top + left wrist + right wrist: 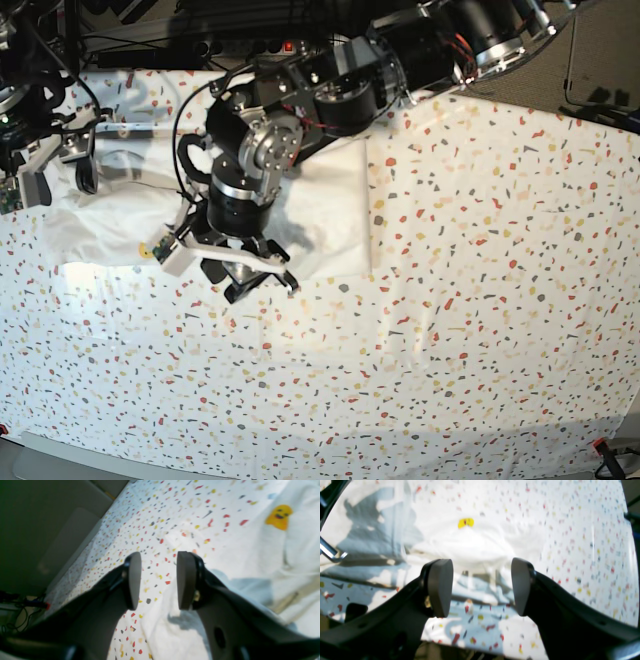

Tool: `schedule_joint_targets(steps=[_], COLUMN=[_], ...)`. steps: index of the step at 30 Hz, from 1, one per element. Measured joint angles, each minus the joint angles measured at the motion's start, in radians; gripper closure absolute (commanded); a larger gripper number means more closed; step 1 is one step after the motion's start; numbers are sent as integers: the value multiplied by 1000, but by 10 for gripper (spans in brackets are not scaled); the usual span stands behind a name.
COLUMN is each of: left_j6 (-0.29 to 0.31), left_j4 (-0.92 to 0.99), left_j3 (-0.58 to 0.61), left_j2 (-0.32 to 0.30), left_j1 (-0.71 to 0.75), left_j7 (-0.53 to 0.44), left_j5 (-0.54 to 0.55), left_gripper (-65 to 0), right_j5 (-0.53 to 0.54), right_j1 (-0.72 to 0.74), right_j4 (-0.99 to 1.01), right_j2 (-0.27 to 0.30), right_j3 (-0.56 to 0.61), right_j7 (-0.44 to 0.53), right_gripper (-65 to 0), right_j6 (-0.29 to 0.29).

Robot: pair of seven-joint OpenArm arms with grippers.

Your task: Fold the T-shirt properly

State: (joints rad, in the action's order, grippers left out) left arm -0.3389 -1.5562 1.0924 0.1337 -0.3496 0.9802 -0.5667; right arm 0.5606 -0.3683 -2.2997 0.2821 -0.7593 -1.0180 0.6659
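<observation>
Pincers left (158, 580) and right (482, 588) both agape and empty above T-shirt (330, 215), no lettering legible.

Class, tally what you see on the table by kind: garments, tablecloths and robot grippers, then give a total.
T-shirt: 1
Tablecloth: 1
Grippers: 2, the left gripper and the right gripper, both open
Total: 4
</observation>
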Motion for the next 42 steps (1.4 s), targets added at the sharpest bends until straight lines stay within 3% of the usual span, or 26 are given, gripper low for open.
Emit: schedule_joint_targets(steps=[7, 11, 16, 18, 22, 27, 32, 42], left_j6=[1, -1, 0, -1, 0, 0, -1, -1], left_j4=[-2, -2, -2, -2, -3, -3, -3, -3], left_j3=[-203, -286, -291, -291, -292, -289, -290, -290], left_j2=[0, 0, 2, 2, 1, 1, 0, 0], left_j1=[0, -2, 0, 0, 0, 0, 0, 1], left_j7=[45, 52, 52, 52, 52, 53, 53, 53], left_j5=[-13, 16, 21, 37, 62, 95, 97, 97], left_gripper=[-232, -232, -232, -232, -232, -232, -232, -232], right_j5=[-42, 74, 180, 219, 323, 475, 574, 542], right_j1=[97, 185, 253, 265, 320, 413, 468, 589], right_j4=[271, 446, 709, 847, 1123, 1367, 1497, 1521], right_j2=[116, 199, 349, 407, 523, 636, 694, 629], right_j3=[-8, -77, -153, -154, -151, -149, -66, 237], right_j7=[-5, -13, -80, -87, -100, -208, -225, -171], right_gripper=[-366, -366, -366, -366, -366, -367, -367, -366], right_j6=[-55, -56, -35, 0, 13, 24, 28, 27])
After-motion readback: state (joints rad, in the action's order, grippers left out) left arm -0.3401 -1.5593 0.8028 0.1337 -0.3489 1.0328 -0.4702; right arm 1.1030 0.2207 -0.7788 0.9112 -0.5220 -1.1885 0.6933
